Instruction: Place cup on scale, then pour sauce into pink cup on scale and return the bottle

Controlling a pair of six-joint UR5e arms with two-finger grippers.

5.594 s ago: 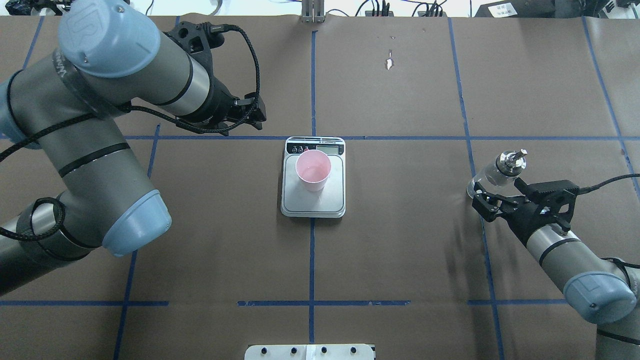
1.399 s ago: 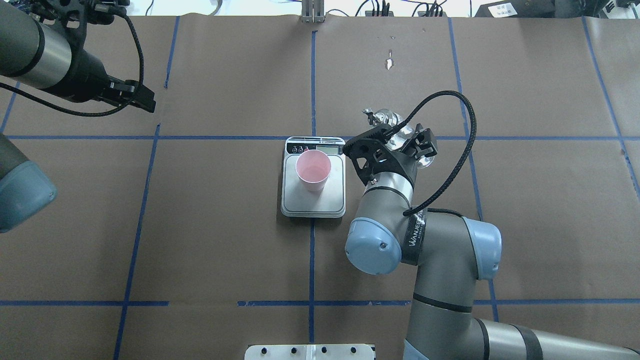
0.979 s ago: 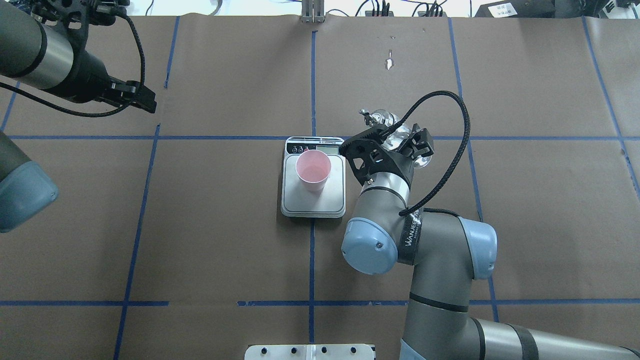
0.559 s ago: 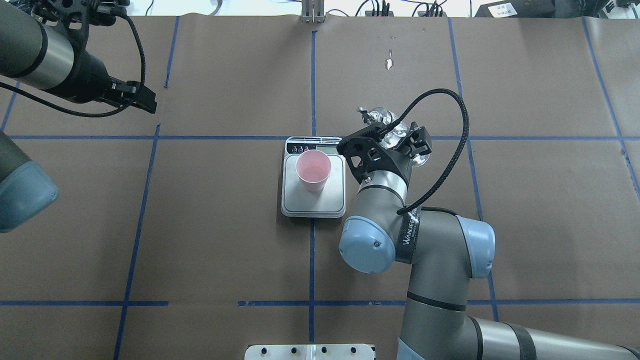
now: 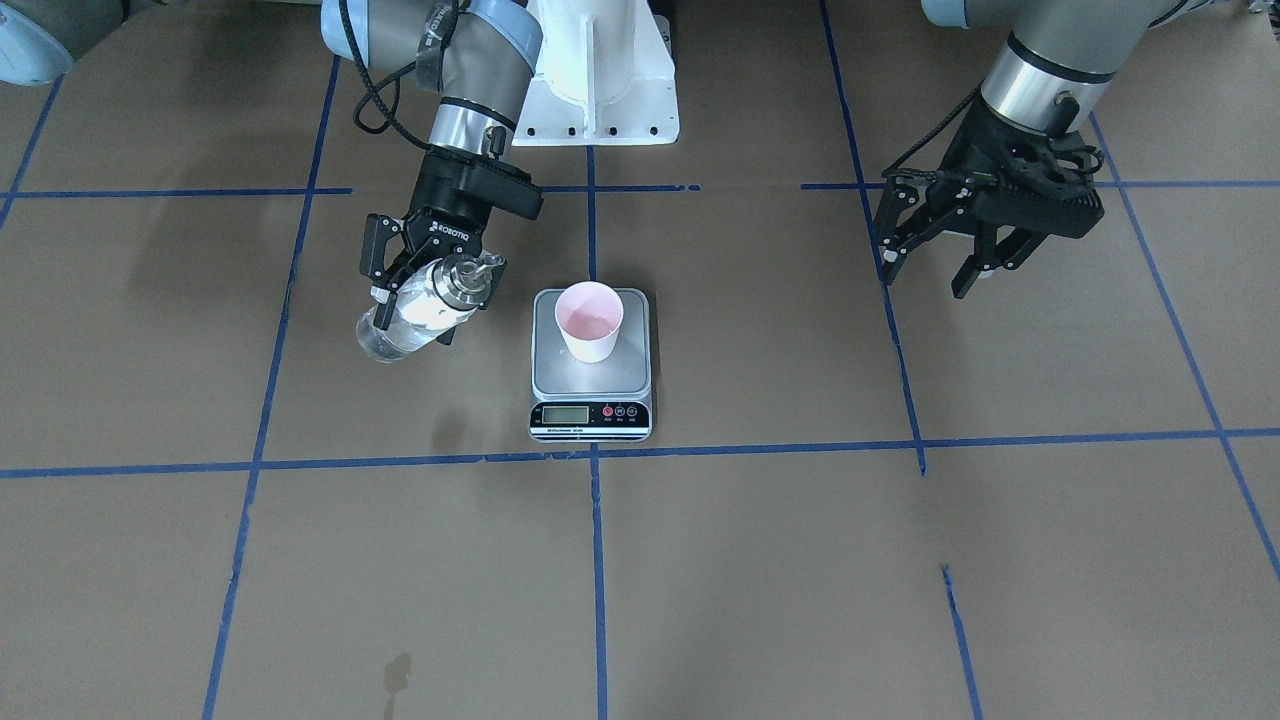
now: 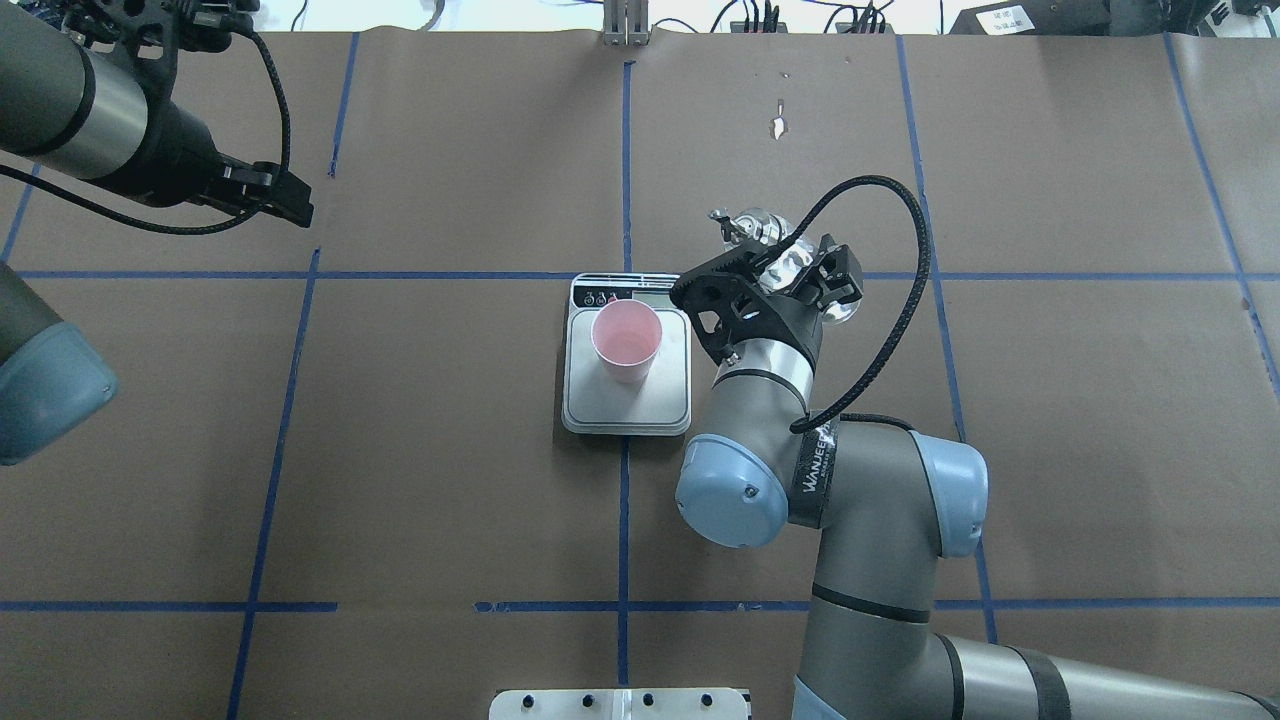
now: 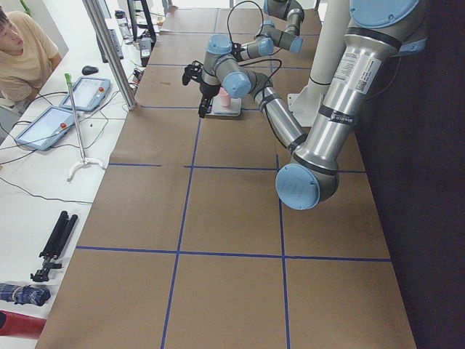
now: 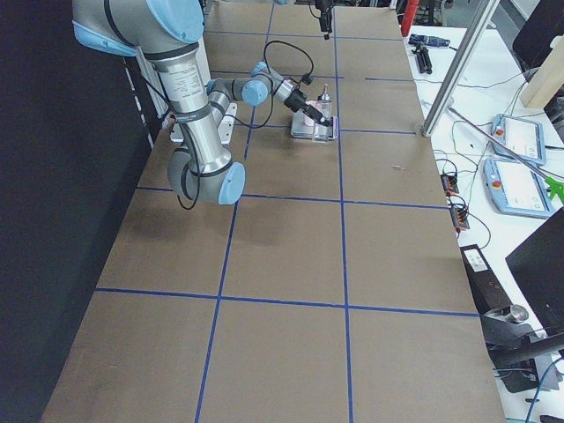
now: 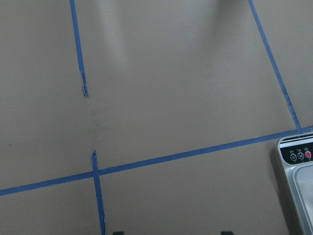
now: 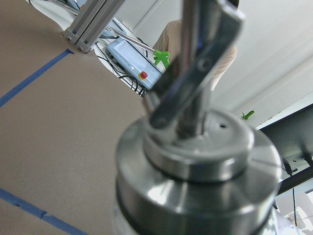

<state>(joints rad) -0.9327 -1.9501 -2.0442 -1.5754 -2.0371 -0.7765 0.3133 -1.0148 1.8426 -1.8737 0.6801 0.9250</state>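
The pale pink cup [image 5: 588,322] stands upright on the silver-grey scale [image 5: 590,378] at the table's middle; both also show in the overhead view, the cup [image 6: 626,340] on the scale [image 6: 628,405]. My right gripper [image 5: 412,312] is shut on the clear glass bottle [image 5: 385,340] and holds it tilted above the table beside the scale, with the metal spout [image 5: 482,268] towards the cup and short of its rim. The overhead view shows this gripper [image 6: 785,272] and the bottle [image 6: 762,232]. The right wrist view shows the bottle's collar [image 10: 195,147] and spout up close. My left gripper [image 5: 930,280] is open and empty, far off.
Brown paper with blue tape lines [image 6: 623,150] covers the table. The white robot base [image 5: 600,90] sits behind the scale. An operator [image 7: 25,58] and teach pendants [image 7: 43,127] are beyond the table's edge opposite the base. The scale's corner [image 9: 298,161] shows in the left wrist view.
My right arm lifted the bottle from the table's right side and carried it beside the scale, where it now holds still. My left arm drew back to the far left.
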